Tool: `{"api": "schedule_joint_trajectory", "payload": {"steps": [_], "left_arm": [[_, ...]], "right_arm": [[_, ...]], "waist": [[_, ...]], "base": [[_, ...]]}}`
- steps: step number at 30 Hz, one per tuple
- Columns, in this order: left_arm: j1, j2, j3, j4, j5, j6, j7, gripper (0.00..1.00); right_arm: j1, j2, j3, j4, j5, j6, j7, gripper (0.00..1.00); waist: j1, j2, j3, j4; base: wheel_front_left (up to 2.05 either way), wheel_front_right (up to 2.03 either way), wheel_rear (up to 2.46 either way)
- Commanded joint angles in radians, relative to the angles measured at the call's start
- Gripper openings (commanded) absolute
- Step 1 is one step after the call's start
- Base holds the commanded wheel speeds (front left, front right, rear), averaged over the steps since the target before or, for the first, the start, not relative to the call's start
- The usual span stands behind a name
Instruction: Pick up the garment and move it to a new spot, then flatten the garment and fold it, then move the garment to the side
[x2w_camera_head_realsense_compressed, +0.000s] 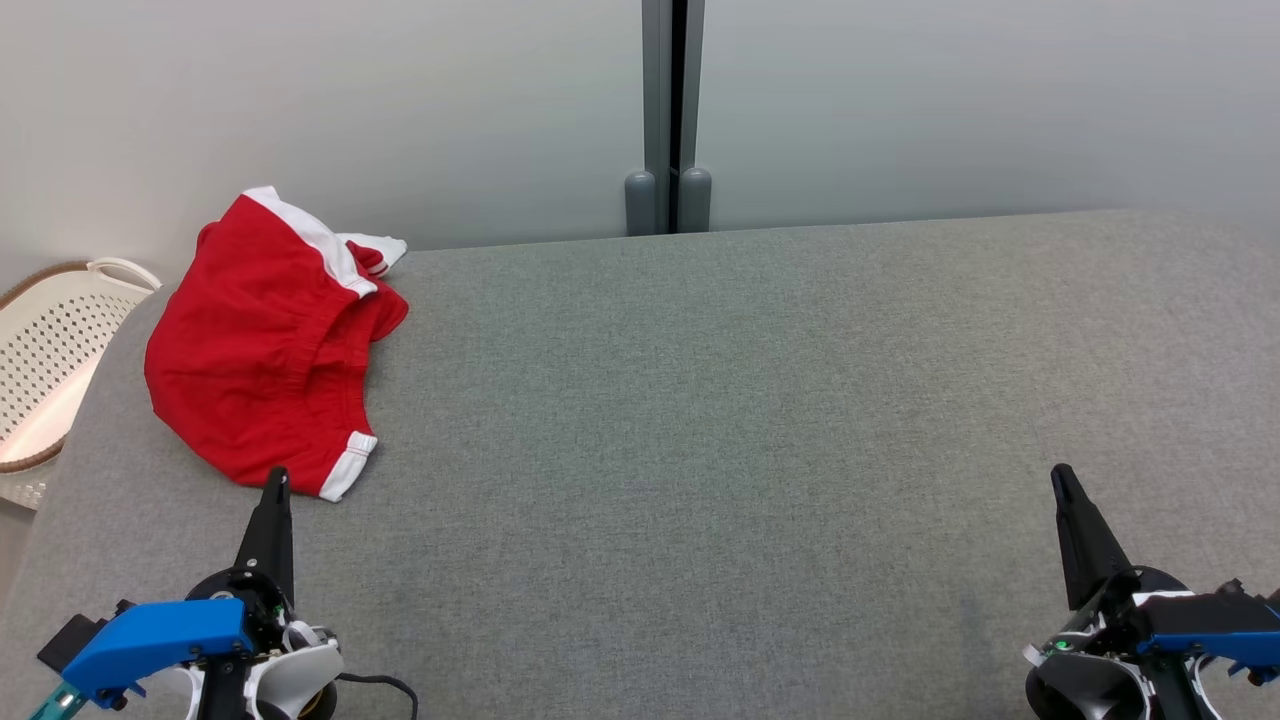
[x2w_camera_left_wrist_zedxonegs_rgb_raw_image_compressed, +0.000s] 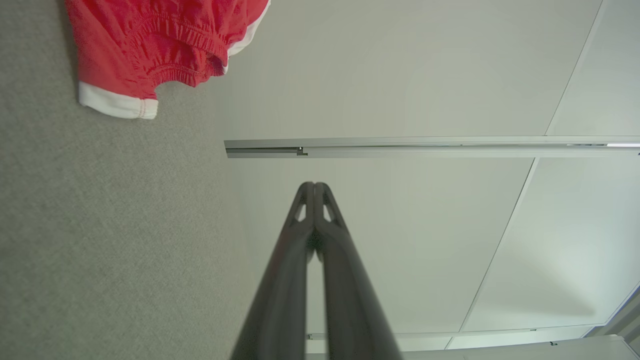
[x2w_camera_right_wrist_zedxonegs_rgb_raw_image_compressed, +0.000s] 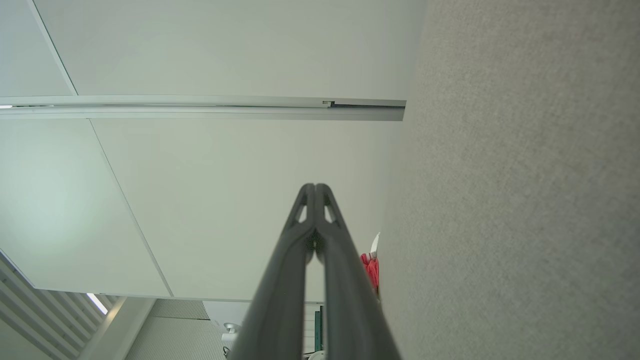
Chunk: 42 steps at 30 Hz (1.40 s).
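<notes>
Lying on the surface (x2w_camera_head_realsense_compressed: 700, 450) is one red garment (x2w_camera_head_realsense_compressed: 260, 340); left gripper (x2w_camera_head_realsense_compressed: 277, 480) just beside it, right gripper (x2w_camera_head_realsense_compressed: 1060, 478) well apart, both jaws closed, empty.

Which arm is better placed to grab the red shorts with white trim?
Left: the shut left gripper sits close to the red shorts with white trim at the left end of the grey fabric surface; the shut right gripper is far across.

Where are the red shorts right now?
In the head view, the red shorts lie at the far left of the grey table, beside the white basket, just beyond the left gripper.
</notes>
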Motion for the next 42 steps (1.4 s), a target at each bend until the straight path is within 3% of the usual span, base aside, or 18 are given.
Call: {"api": "schedule_joint_trajectory", "payload": {"steps": [1,42], "left_arm": [[-0.01,-0.002,0.001,-0.005,-0.004,-0.004,0.002,0.0],[-0.01,-0.002,0.001,-0.005,-0.004,-0.004,0.002,0.0]], "right_arm": [[-0.015,-0.006,-0.001,-0.003,0.003,0.001,0.002,0.0],[-0.016,-0.006,-0.001,-0.003,0.003,0.001,0.002,0.0]], "waist": [[0.0,-0.0001,0.0,0.0],[0.0,-0.0001,0.0,0.0]], "base": [[0.0,0.0,0.0],[0.0,0.0,0.0]]}}
